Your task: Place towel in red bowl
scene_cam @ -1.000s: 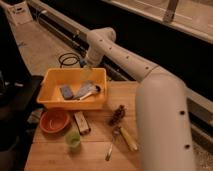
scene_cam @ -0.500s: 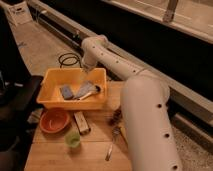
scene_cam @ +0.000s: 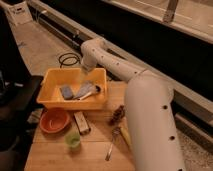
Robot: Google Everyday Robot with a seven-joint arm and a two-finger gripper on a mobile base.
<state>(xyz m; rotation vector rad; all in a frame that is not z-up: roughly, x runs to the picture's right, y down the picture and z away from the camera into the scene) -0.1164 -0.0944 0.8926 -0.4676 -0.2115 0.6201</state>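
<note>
One splayed end effector over rectangular yellow bin; soft towel inside.

One camera, high up, looking steeply down over the bench. The white arm looms close at right, its end effector farther off above the yellow bin.

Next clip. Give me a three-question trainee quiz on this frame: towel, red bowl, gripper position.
1. True or false: the towel lies in the red bowl.
2. Where is the gripper? A above the yellow bin's far side; B above the red bowl; C out of view.
3. Which container holds the towel?
Key: 1 false; 2 A; 3 the yellow bin.
</note>
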